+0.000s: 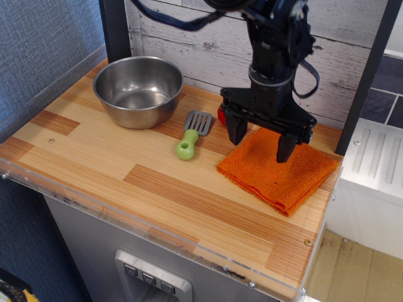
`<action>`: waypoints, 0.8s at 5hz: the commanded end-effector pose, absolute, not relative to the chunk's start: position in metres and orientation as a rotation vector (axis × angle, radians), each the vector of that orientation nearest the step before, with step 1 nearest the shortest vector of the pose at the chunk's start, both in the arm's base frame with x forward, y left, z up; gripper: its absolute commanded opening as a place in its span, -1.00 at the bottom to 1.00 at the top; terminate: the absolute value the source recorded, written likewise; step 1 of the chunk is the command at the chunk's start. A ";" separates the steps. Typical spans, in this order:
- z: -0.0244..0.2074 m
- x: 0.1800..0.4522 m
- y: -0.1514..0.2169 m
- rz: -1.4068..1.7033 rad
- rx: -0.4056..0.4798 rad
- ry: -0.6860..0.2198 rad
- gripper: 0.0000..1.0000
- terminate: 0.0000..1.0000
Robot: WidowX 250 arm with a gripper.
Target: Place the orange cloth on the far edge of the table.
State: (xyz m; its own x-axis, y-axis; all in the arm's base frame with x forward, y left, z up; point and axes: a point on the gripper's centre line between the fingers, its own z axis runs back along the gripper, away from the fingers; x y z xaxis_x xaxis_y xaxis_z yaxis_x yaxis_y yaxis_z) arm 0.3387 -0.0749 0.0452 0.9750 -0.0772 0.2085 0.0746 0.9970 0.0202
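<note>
The orange cloth (277, 173) lies folded and flat on the right part of the wood-plank table (94, 157), near its right edge. My gripper (261, 143) hangs open just above the cloth's far half, one finger over its left corner and the other over its middle. It holds nothing. The arm hides most of the red strawberry toy (221, 114) behind it.
A steel bowl (138, 90) stands at the far left. A spatula with a green handle (191, 135) lies between the bowl and the cloth. A white plank wall runs along the far edge, with dark posts at both far corners.
</note>
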 end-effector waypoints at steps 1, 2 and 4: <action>0.036 0.358 -0.092 -0.114 0.019 -0.214 1.00 -1.00; 0.024 0.357 -0.097 -0.124 0.000 -0.194 1.00 -1.00; 0.009 0.336 -0.093 -0.123 0.000 -0.144 1.00 -1.00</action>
